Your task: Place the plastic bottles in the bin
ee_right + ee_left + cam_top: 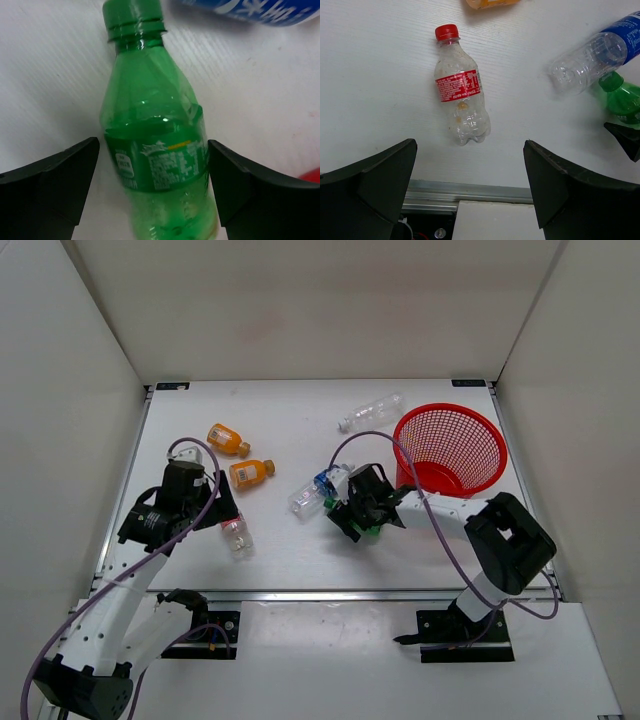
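1. Left gripper (470, 145): fingers fully spread, holding nothing. It hovers above the red-capped clear bottle (461, 100), which lies flat on the table (300, 435) near the front edge.
2. Right gripper (152, 145): fingers stand on either side of the green bottle (150, 115), at its label, very close to its sides. Firm grip cannot be confirmed. The bottle lies on the table.
3. The blue-label bottle (318, 490) lies just beyond the green one.
4. Two orange bottles (229, 439) (251, 472) lie left of centre.
5. A plain clear bottle (370, 412) lies farthest back, beside the bin (455, 478), which stands at the right.
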Action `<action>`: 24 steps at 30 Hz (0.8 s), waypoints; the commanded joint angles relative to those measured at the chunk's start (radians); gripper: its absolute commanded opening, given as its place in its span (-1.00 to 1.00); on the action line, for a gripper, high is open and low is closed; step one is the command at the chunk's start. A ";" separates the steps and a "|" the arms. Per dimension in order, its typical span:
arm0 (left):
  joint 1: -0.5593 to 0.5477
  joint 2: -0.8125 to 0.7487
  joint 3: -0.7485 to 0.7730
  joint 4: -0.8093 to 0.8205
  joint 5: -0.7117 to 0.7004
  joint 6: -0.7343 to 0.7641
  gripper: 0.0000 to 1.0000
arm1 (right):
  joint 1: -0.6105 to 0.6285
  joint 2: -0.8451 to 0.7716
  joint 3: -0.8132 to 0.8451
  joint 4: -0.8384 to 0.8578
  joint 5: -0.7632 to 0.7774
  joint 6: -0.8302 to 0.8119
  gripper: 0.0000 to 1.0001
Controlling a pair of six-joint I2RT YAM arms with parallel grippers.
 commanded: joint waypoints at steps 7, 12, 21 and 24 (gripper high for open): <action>0.011 -0.023 -0.031 0.023 0.017 -0.030 0.96 | 0.094 -0.126 -0.059 -0.006 0.057 0.105 -0.12; 0.011 0.000 -0.051 0.049 0.019 -0.035 0.97 | 0.167 -0.349 -0.041 -0.082 -0.007 0.157 -0.33; 0.012 0.017 -0.099 0.070 0.031 -0.058 0.97 | 0.005 -0.447 0.382 -0.238 0.178 0.086 -0.26; 0.019 -0.003 -0.113 0.072 0.034 -0.065 0.98 | -0.156 -0.439 0.416 -0.237 0.200 0.136 -0.23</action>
